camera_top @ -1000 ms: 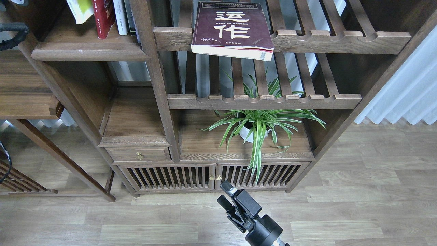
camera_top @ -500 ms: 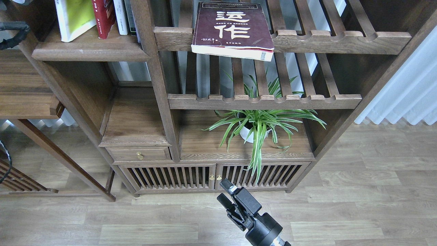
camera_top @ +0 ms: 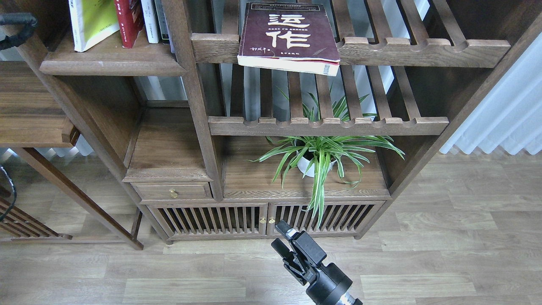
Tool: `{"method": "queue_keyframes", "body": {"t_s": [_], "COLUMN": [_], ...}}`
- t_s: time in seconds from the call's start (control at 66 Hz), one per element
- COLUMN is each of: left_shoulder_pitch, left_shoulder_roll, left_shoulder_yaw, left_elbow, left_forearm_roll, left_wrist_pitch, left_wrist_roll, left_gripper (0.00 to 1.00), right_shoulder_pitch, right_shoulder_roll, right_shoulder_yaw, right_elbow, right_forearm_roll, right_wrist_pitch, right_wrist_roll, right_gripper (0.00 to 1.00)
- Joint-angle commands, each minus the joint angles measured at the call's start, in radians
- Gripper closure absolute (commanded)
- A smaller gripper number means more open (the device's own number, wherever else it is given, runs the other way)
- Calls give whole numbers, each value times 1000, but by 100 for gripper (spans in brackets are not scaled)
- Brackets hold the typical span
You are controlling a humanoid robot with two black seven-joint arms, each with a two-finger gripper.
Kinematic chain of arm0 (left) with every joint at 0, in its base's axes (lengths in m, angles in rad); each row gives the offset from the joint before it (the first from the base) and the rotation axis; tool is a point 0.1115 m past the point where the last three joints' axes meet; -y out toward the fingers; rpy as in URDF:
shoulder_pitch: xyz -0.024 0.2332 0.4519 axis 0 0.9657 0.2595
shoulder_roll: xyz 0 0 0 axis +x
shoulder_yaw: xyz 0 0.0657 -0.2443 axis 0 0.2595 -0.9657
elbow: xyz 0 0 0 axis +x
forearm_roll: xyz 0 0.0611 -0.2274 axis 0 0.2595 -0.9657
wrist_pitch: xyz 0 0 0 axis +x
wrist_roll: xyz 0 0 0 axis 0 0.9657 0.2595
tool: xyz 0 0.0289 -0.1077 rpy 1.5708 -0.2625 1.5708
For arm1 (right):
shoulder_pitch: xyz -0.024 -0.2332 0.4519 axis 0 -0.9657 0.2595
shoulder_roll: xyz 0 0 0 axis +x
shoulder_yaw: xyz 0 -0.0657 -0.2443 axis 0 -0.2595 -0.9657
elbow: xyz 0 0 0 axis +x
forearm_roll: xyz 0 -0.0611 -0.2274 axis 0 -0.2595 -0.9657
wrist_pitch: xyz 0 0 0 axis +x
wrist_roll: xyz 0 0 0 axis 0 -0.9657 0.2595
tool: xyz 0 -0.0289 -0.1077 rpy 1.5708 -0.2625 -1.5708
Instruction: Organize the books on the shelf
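Note:
The yellow-green book (camera_top: 91, 21) stands on the solid dark-brown shelf (camera_top: 106, 63) at the top left, leaning slightly, its top cut off by the view's edge. The red book (camera_top: 127, 23) stands right of it, beside slim white and dark-spined books (camera_top: 152, 21). The thick maroon book (camera_top: 288, 36) with large white characters lies flat on the upper slatted rack, its front edge overhanging the rail. My right gripper (camera_top: 278, 236) is low over the floor before the cabinet, open and empty. My left gripper is out of view.
A potted spider plant (camera_top: 317, 156) sits on the lower board under the second slatted rack (camera_top: 328, 125). A brass-knobbed drawer (camera_top: 171, 191) is at lower left. A black cable (camera_top: 17, 31) hangs at the far left. White curtains (camera_top: 504, 110) are at the right.
The yellow-green book came down from a tilted, raised pose onto the solid shelf and now stands nearly upright beside the red book. My right gripper has barely shifted.

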Motion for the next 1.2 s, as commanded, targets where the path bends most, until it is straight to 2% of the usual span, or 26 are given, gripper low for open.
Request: {"method": "queue_keyframes", "body": {"t_s": [0.0, 0.091, 0.136, 0.197, 0.47, 0.606, 0.621, 0.955, 1.076, 1.182], "left_shoulder_pitch": [-7, -5, 1, 5, 21, 64, 100, 309, 415, 545], "left_shoulder_roll": [16, 51, 81, 108, 175, 218, 238, 376, 425, 434], "left_shoulder_yaw": [-2, -2, -2, -2, -13, -17, -19, -51, -102, -160], "left_elbow": [-21, -42, -65, -86, -211, -295, -332, -571, -677, -819], "left_forearm_roll": [-1, -1, -3, -7, -26, -38, -67, -192, -213, -213], "left_wrist_pitch": [0, 0, 0, 0, 0, 0, 0, 0, 0, 0], "left_wrist_roll": [0, 0, 0, -1, -1, 12, 17, 23, 23, 26], "left_gripper": [51, 39, 26, 16, 10, 6, 4, 3, 3, 3], "right_shoulder_pitch": [2, 0, 0, 0, 3, 5, 6, 44, 84, 138], "right_shoulder_roll": [0, 0, 0, 0, 0, 0, 0, 0, 0, 0], "right_shoulder_yaw": [0, 0, 0, 0, 2, 21, 37, 60, 86, 107], "right_elbow": [0, 0, 0, 0, 0, 0, 1, 38, 46, 51], "right_forearm_roll": [0, 0, 0, -2, -2, -2, 0, 2, 2, 2], "right_wrist_pitch": [0, 0, 0, 0, 0, 0, 0, 0, 0, 0], "right_wrist_roll": [-1, -3, -3, -3, -1, 0, 0, 5, 5, 5], "right_gripper": [1, 1, 1, 1, 1, 1, 1, 1, 1, 1]}}
